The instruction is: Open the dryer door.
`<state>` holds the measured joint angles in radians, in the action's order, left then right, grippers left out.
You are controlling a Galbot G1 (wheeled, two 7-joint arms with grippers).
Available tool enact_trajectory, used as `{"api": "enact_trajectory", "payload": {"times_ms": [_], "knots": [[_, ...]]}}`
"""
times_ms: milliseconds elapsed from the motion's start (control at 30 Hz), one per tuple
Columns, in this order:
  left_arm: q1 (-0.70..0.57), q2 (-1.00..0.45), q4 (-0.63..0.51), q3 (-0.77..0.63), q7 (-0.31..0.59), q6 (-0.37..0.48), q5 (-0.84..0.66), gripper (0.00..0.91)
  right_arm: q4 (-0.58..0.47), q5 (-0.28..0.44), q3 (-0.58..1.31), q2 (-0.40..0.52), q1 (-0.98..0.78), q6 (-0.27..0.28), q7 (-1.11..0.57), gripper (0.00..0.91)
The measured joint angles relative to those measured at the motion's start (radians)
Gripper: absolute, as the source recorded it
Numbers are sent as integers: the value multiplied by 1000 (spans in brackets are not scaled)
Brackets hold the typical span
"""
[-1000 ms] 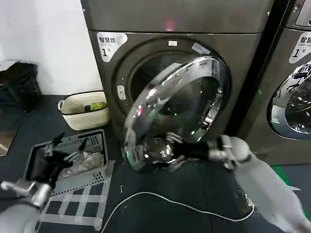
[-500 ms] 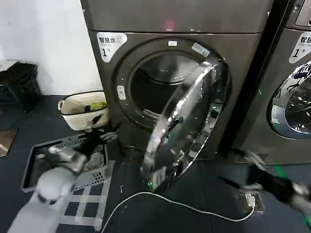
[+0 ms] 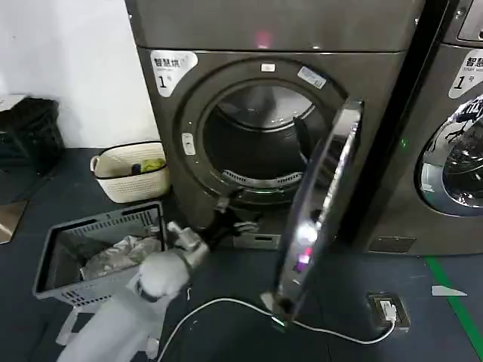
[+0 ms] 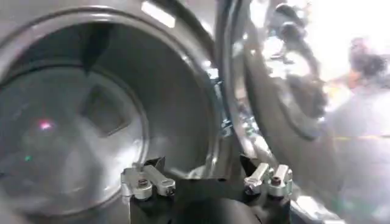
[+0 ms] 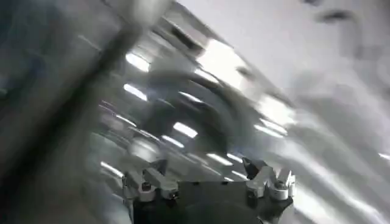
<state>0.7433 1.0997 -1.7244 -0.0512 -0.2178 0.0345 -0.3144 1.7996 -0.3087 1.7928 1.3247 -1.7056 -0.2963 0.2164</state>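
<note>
Swung further since 0.5 s ago, the dryer door (image 3: 321,204) now stands edge-on, right of the drum opening of the dryer (image 3: 260,143). At left, my left gripper (image 3: 230,219) reaches the opening's lower rim, fingers spread, empty. My right gripper (image 5: 207,182) is spread too.

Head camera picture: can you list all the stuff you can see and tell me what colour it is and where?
dryer: one, grey-brown, centre, round drum opening showing
dryer door: one, shiny chrome, swung wide open, edge-on at the opening's right
second machine: one, grey-brown, far right, chrome door shut
laundry basket: one, cream, on the floor left of the dryer
crate: one, grey, floor front left, crumpled cloth inside
cable: one, white, across the dark floor
black bag: one, far left by the white wall
left gripper: one, black, open, below the drum opening
</note>
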Motion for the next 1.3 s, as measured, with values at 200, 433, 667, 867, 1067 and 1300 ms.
{"api": "enact_trajectory", "payload": {"times_ms": [200, 433, 667, 867, 1067, 1300], "knots": [[-105, 63, 83, -117, -2, -8, 3, 907, -47, 53, 139, 44, 14, 79, -198, 907], [-217, 151, 181, -238, -3, -9, 2, 907, -71, 194, 230, 83, 26, 160, -374, 907], [-307, 235, 264, -332, -16, -15, 1, 907, -102, 192, 321, 91, 1, 153, -433, 907], [-387, 324, 358, -394, -20, -18, 1, 907, -101, 183, 370, 99, -5, 155, -455, 907], [-455, 418, 441, -442, -26, -12, 6, 907, -73, 183, 372, 117, 9, 164, -456, 907], [-501, 484, 515, -464, -36, -15, 13, 907, -69, 185, 393, 114, 9, 186, -467, 907]]}}
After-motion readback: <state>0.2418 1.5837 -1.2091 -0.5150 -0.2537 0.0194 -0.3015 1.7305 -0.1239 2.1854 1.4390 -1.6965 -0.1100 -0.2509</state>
